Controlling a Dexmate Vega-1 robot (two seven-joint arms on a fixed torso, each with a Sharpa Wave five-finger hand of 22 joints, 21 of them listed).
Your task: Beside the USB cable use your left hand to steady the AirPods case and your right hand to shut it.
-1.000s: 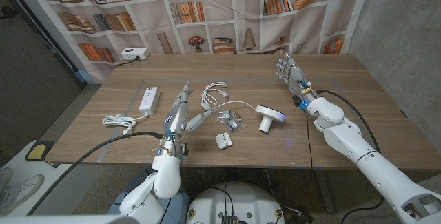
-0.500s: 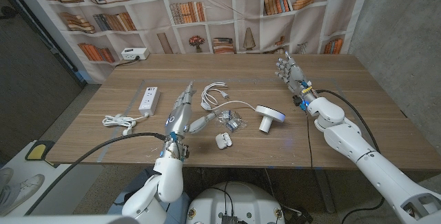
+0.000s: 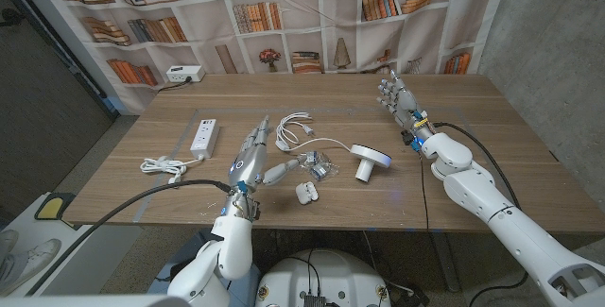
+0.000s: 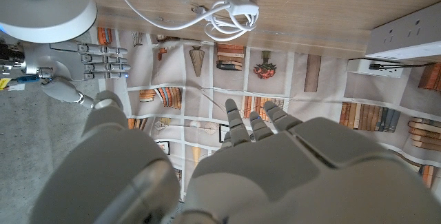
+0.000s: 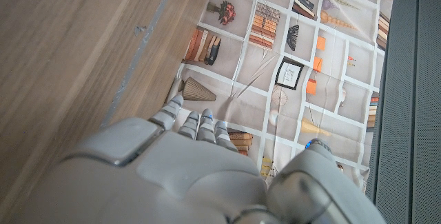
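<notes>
Since one second ago my left hand (image 3: pixel 251 154) has come a little nearer to me and lower over the table, its fingers apart and stretched, holding nothing. It is near the AirPods case (image 3: pixel 305 192) but not touching it. That case sits open on the wood, just in front of the USB cable (image 3: pixel 295 128). My right hand (image 3: pixel 397 96) waits well apart at the far side, open and empty. So I judge the steadying is not yet begun
</notes>
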